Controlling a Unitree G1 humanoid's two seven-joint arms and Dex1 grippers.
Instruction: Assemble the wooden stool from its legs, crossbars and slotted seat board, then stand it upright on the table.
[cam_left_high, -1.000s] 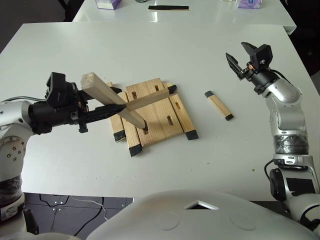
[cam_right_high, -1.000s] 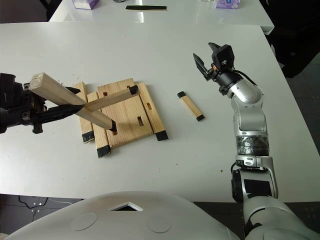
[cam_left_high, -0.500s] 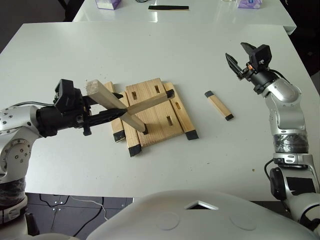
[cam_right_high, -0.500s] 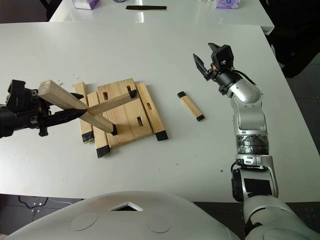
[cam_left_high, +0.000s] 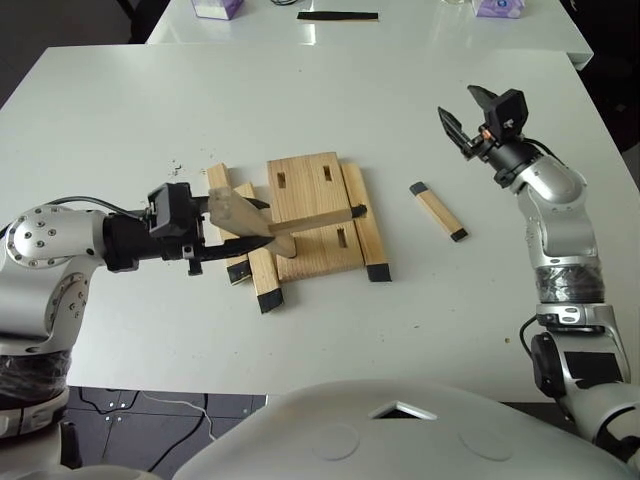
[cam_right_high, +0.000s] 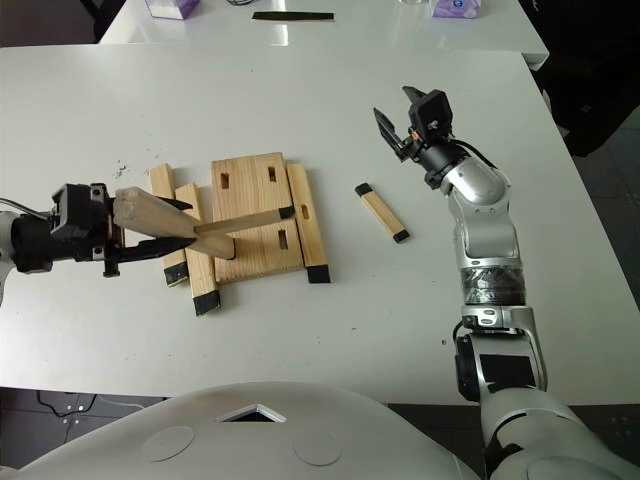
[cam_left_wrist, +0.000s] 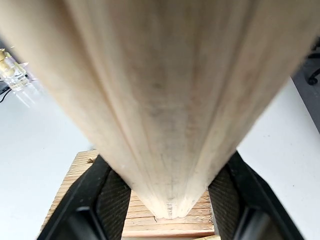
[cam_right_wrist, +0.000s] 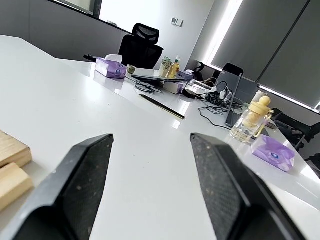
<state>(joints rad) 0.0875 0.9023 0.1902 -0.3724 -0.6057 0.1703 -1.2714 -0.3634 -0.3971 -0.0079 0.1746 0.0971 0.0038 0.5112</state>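
Seat board of pale slotted wood lies flat mid-way on the white desk, with black-tipped wooden legs flat along its 3 and 9 o'clock edges. At 9 o'clock the left end effector grips a thick pale wooden leg, and a thin black-tipped crossbar reaches from there over the board. A short black-ended wooden bar lies apart at 3 o'clock, and the right end effector hovers spread open at 2 o'clock.

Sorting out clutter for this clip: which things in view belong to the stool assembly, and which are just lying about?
Job: slotted seat board; leg in the left gripper; crossbar; loose legs beside the board; short piece.
Lying about: purple boxes and black strip on the far table; bottle.
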